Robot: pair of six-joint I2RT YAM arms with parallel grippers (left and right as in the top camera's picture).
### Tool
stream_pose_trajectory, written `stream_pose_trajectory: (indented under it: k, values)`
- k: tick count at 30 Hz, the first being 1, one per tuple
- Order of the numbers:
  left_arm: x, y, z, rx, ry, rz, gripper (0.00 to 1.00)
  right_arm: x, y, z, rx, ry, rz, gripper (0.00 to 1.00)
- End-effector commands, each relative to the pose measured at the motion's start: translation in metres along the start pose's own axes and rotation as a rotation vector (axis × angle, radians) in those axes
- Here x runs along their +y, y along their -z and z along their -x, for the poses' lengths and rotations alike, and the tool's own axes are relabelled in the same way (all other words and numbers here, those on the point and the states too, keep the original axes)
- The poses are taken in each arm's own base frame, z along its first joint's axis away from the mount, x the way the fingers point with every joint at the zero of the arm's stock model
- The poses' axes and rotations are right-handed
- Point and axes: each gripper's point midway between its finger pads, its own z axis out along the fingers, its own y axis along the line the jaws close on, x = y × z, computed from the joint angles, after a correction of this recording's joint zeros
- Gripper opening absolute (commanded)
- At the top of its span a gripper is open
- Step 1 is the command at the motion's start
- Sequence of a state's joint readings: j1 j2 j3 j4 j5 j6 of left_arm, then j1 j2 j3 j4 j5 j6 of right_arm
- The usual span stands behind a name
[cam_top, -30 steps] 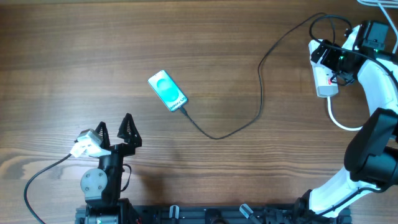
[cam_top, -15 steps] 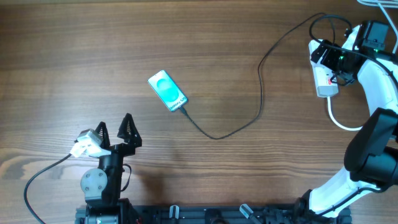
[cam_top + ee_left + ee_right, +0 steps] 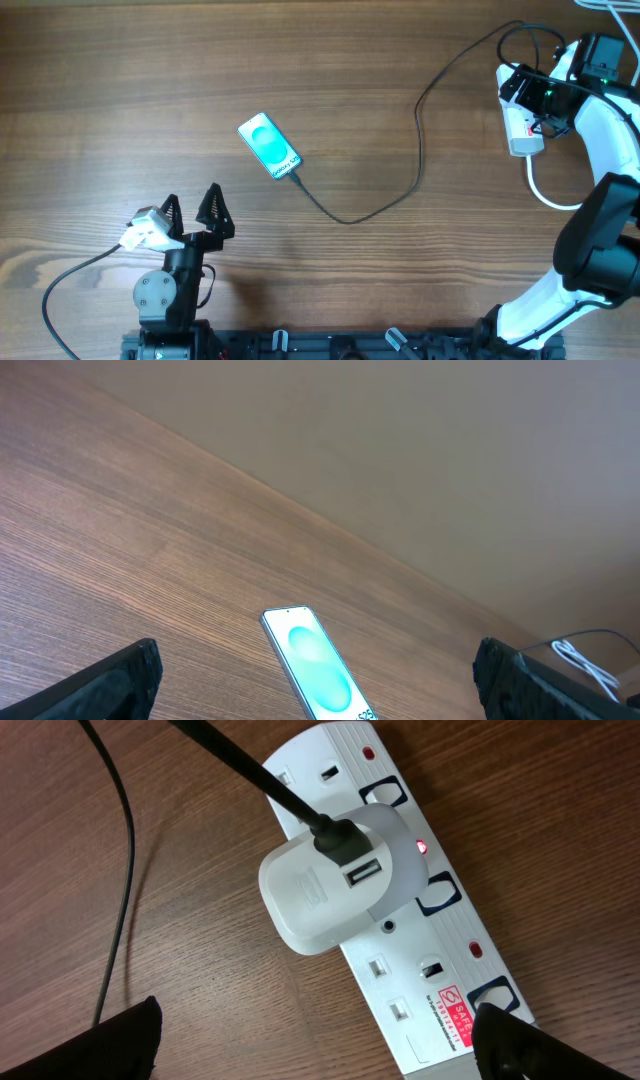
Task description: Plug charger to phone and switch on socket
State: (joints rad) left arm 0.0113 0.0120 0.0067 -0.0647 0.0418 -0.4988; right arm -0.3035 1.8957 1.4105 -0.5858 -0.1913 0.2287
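Two arms sit at a wooden table [image 3: 150, 80]. The phone [image 3: 269, 147] lies flat near the middle, a bit to the left, with its blue face up. The small plug tip of the charger [image 3: 418, 150] touches the phone's near right end and looks pushed in. From there the thin black cable curves right, then runs up to the far right corner.

Over there lies the socket [image 3: 440, 950], a long white strip. A white plug block [image 3: 320, 895] sits in it, and the black cable goes into the top of that block. One red dot [image 3: 419, 847] beside the block shines brighter than the other red marks. A thick white cord [image 3: 540, 190] loops off the strip's near end.

The right gripper [image 3: 318, 1042] hangs just over the strip with its fingers spread wide, holding nothing. The left gripper [image 3: 192, 197] is well apart from the phone, on the near left side, fingers also spread and empty.
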Motion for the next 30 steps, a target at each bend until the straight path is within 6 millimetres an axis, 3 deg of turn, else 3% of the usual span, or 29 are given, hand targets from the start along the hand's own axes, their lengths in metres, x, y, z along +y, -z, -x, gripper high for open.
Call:
stream_pose_trajectory:
  k: [1,4,5,7,10,11,13,15,17,18,22,25,27,30]
  values:
    - [0.007,0.001,0.002,-0.014,-0.022,0.03,1.0,0.015,0.036,0.018,-0.088,0.038,0.035,0.99]
    - [0.01,0.001,0.005,-0.023,-0.02,0.046,1.0,0.037,0.097,0.039,-0.232,0.077,0.073,1.0]
    - [0.01,0.001,0.005,-0.023,-0.02,0.046,1.0,0.058,0.142,0.045,-0.33,0.115,0.11,1.0]
    - [0.01,0.001,0.005,-0.023,-0.02,0.046,1.0,0.089,0.201,0.044,-0.451,0.174,0.172,1.0]
    - [0.012,0.001,0.006,-0.028,-0.02,0.052,1.0,0.129,0.3,0.023,-0.645,0.264,0.287,1.0]
    - [0.012,0.001,0.006,-0.029,-0.02,0.054,1.0,0.131,0.325,0.017,-0.698,0.275,0.305,1.0]
    - [0.012,0.001,0.006,-0.029,-0.02,0.054,1.0,0.131,0.341,0.012,-0.734,0.28,0.316,1.0]
    - [0.012,0.001,0.006,-0.029,-0.02,0.054,1.0,0.129,0.336,0.008,-0.707,0.276,0.308,1.0]
    - [0.012,0.001,0.006,-0.029,-0.02,0.054,1.0,0.12,0.308,-0.008,-0.577,0.257,0.27,1.0]
    - [0.012,0.001,0.006,-0.029,-0.02,0.054,1.0,0.109,0.286,-0.028,-0.465,0.241,0.237,1.0]
    - [0.012,0.001,0.006,-0.029,-0.02,0.054,1.0,0.092,0.259,-0.087,-0.386,0.251,0.235,1.0]
    - [0.012,0.001,0.006,-0.029,-0.02,0.054,1.0,0.075,0.226,-0.132,-0.33,0.259,0.232,1.0]
    - [0.012,0.001,0.006,-0.029,-0.02,0.054,1.0,0.068,0.206,-0.145,-0.375,0.267,0.247,1.0]
    - [0.012,0.001,0.006,-0.029,-0.02,0.054,1.0,0.063,0.193,-0.153,-0.419,0.273,0.261,1.0]
